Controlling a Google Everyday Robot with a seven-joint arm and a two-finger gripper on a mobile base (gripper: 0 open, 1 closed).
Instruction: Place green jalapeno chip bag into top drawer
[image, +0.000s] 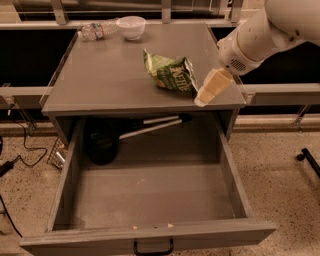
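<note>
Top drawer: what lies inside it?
The grey wooden drawer holds a black long-handled utensil at back-left; the grey cabinet top covers its rear. The gripper is above that top's front edge.

Lab: speckled floor (280, 172), cables (30, 158), hand (206, 94) over cabinet (115, 75)

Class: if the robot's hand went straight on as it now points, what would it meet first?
The hand points down-left; it would probably meet the cabinet top first, just beside the green jalapeno chip bag, though depth is unclear.

Speckled terrazzo floor (280, 165), grey cabinet (110, 75), dark panels (25, 55) behind, black cables (22, 160) left, pincer (202, 97) over cabinet's right edge
</note>
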